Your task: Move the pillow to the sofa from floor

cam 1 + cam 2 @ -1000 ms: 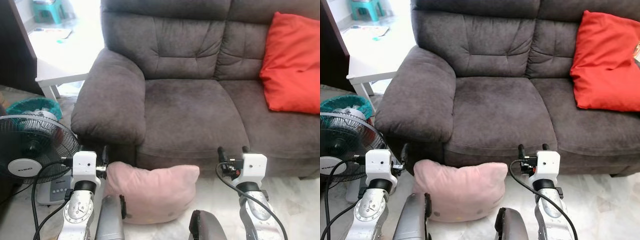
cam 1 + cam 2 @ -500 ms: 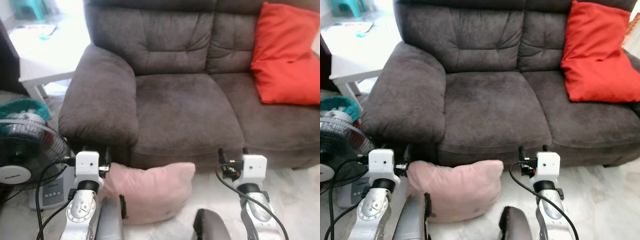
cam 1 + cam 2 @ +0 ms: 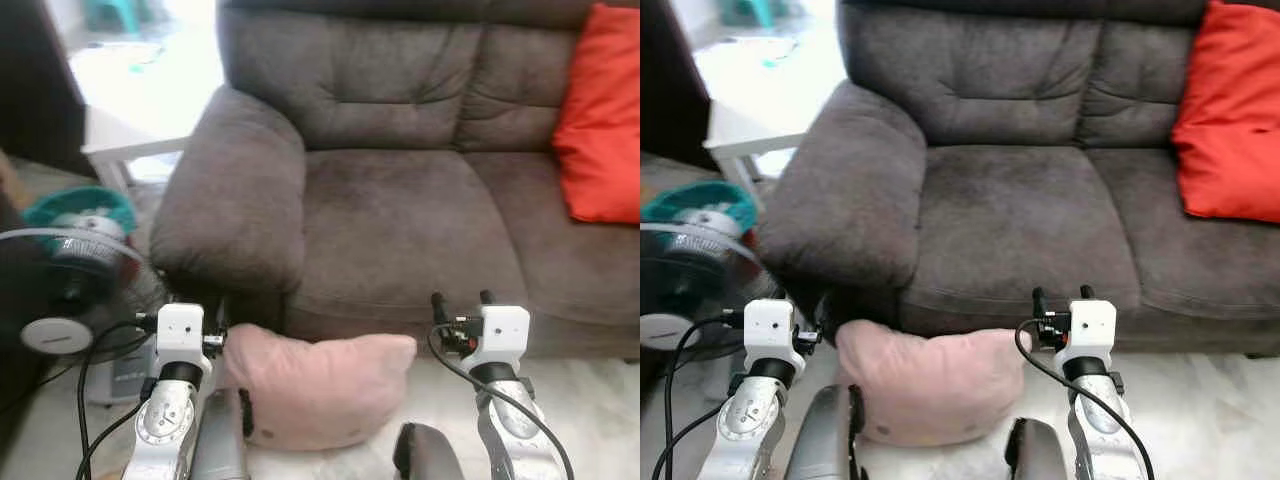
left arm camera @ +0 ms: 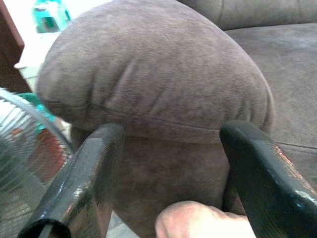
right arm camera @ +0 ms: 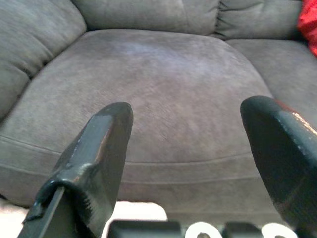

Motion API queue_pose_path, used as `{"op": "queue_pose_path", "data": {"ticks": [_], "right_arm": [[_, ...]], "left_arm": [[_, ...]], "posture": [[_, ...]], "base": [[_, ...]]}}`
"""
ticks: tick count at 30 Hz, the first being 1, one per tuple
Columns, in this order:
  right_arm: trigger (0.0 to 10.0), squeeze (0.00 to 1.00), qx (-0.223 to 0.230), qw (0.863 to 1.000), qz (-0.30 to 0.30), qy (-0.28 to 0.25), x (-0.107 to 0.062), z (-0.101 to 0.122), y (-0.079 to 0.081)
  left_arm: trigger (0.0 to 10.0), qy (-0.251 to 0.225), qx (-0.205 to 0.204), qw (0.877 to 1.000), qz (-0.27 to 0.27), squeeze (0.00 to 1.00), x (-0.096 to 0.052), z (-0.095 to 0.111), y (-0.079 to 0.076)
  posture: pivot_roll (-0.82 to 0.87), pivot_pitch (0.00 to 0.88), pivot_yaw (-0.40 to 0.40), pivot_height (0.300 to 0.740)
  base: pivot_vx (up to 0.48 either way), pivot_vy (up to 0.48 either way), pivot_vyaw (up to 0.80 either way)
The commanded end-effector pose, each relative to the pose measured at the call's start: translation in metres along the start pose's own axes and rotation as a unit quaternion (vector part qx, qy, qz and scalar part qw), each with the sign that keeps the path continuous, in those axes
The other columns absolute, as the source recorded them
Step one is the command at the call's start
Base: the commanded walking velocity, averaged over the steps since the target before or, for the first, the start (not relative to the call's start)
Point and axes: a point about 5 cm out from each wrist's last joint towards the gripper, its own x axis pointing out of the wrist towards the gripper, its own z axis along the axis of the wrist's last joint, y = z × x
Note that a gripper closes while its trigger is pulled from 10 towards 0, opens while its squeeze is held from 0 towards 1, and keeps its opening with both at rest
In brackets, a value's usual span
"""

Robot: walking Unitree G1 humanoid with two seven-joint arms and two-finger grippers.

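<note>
The pink pillow [image 3: 320,390] is seen low in the frame, on the floor against the front of the grey sofa [image 3: 400,220]. The left gripper [image 4: 168,173] is held at its left edge, fingers spread, and the right gripper [image 5: 193,163] near its right corner, fingers likewise spread. A red cushion [image 3: 605,120] lies at the right edge, a fan [image 3: 70,290] at the left.

A pink pillow [image 3: 320,388] lies on the pale floor [image 3: 590,400], against the sofa [image 3: 400,220].
</note>
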Motion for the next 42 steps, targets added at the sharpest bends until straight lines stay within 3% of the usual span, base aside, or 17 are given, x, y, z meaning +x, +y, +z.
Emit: {"op": "queue_pose_path", "data": {"ticks": [1,11,13,25,42], "right_arm": [[10.0,0.00,-0.003,1.000,0.001,0.008,-0.001,-0.002,-0.002],[10.0,0.00,-0.006,1.000,0.004,0.007,-0.002,-0.003,0.000],[10.0,0.00,0.013,1.000,-0.001,0.009,-0.001,-0.004,-0.001],[10.0,0.00,0.005,1.000,-0.003,0.009,0.000,-0.004,-0.002],[10.0,0.00,0.005,1.000,-0.004,0.007,0.001,-0.004,-0.002]], "left_arm": [[10.0,0.015,-0.002,1.000,-0.004,0.00,-0.001,-0.005,0.000],[10.0,0.022,-0.003,1.000,-0.021,0.00,0.000,-0.008,-0.004],[10.0,0.023,-0.002,0.999,-0.024,0.00,-0.001,-0.008,-0.005],[10.0,0.055,-0.010,0.995,-0.081,0.00,-0.003,-0.020,-0.017],[10.0,0.063,-0.006,0.995,-0.081,0.00,-0.003,-0.025,-0.015]], "posture": [[0.10,0.064,-0.086,0.538],[0.10,0.065,-0.087,0.538],[0.10,0.065,-0.087,0.538],[0.10,0.067,-0.086,0.538],[0.10,0.065,-0.088,0.538]], "base": [[0.000,0.000,0.00],[0.000,0.000,0.69],[0.000,0.000,0.00],[0.000,0.000,0.00],[0.123,0.000,0.00]]}}
